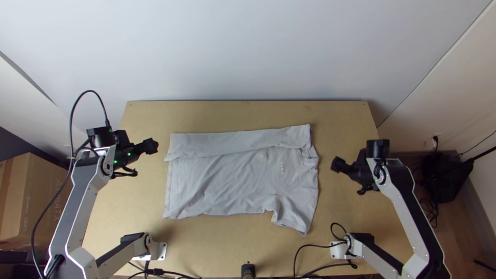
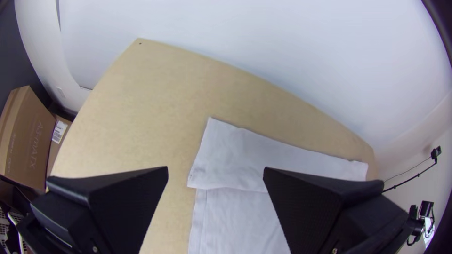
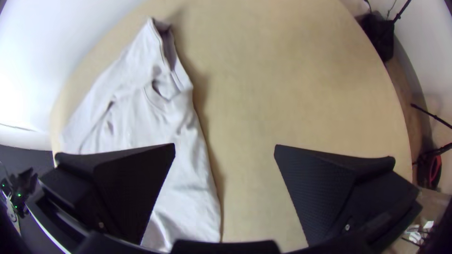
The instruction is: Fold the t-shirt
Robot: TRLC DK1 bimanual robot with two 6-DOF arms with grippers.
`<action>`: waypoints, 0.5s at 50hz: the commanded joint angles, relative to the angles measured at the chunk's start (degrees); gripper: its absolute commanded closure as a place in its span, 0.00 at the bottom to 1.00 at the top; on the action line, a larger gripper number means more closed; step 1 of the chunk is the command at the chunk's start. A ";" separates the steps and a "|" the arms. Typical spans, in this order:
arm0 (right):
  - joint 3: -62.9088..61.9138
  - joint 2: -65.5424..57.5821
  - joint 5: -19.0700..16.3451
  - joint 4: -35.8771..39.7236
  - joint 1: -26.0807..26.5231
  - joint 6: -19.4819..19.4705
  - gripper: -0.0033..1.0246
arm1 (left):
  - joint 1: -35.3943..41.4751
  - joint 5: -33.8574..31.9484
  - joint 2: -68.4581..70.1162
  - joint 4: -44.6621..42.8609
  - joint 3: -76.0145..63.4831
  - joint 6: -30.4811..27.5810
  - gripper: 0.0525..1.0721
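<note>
A light grey t-shirt (image 1: 232, 181) lies on the table, its far side folded over in a long strip toward the middle. The collar is at the right end, and one sleeve sticks out at the near right. My left gripper (image 1: 151, 146) is just left of the shirt's far left corner, apart from it; in the left wrist view the left gripper (image 2: 215, 171) is open and empty beside the folded strip (image 2: 245, 157). My right gripper (image 1: 337, 165) stands right of the collar end; in the right wrist view the right gripper (image 3: 225, 148) is open, nothing between its fingers, near the shirt (image 3: 136, 117).
Bare wooden table (image 1: 248, 114) runs along the far edge and around the shirt. Black cables (image 1: 310, 258) lie at the near edge by the right arm's base. A cardboard box (image 1: 31, 196) stands off the table at the left, with a white wall behind.
</note>
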State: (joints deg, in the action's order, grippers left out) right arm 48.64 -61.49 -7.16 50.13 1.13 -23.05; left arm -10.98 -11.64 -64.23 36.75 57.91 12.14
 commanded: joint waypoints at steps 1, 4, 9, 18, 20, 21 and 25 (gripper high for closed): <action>-3.82 1.38 -1.89 4.98 -0.95 1.51 0.05 | 0.00 -1.19 2.79 2.45 3.26 -0.54 0.04; -5.40 1.20 -4.36 7.18 -1.04 1.08 0.06 | 0.00 -1.28 3.58 3.68 4.14 -0.54 0.04; -6.98 -0.38 -6.29 10.43 -3.06 1.08 0.16 | 0.00 -1.28 4.55 4.91 5.02 -0.72 0.04; -9.09 -2.93 -6.55 11.04 -8.77 0.46 0.40 | -0.18 -1.28 5.87 6.14 5.28 -0.80 0.04; -9.27 -3.63 -6.64 11.04 -9.91 0.02 0.43 | -0.09 -1.28 6.22 6.40 5.11 -0.80 0.04; -9.27 -4.07 -6.82 11.04 -10.53 -0.33 0.44 | -0.09 -1.19 6.39 6.67 5.02 -0.80 0.04; -9.27 -6.88 -7.96 11.04 -12.55 -1.12 0.44 | -0.18 -1.19 7.19 7.19 4.67 -0.98 0.04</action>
State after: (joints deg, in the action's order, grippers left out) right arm 40.60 -65.19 -13.98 60.51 -9.34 -22.70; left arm -11.00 -12.49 -58.76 42.89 61.73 11.94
